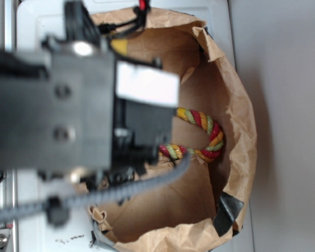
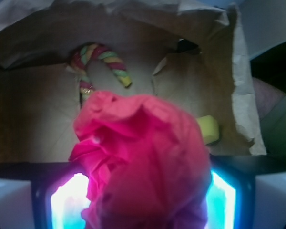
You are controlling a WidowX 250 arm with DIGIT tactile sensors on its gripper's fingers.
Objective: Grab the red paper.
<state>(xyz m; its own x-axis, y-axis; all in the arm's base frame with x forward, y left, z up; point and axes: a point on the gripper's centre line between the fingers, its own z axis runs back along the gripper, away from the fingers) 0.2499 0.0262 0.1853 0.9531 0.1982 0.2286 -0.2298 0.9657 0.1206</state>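
Observation:
The red paper point(image 2: 143, 157) is a wrinkly bright red wad that fills the middle of the wrist view, close to the camera. It sits between the two glowing finger pads point(image 2: 69, 200) of my gripper point(image 2: 143, 202), which press on it from left and right. The gripper is shut on it. In the exterior view my blurred black arm point(image 1: 68, 110) reaches over the brown paper-lined box point(image 1: 236, 105) and hides both the gripper and the red paper.
A red, yellow and green braided rope point(image 1: 205, 134) lies curved on the box floor and also shows in the wrist view point(image 2: 102, 59). A yellow sponge point(image 2: 209, 129) lies at the right, near the crumpled paper wall point(image 2: 243, 95). A black cable point(image 1: 142, 181) hangs off the arm.

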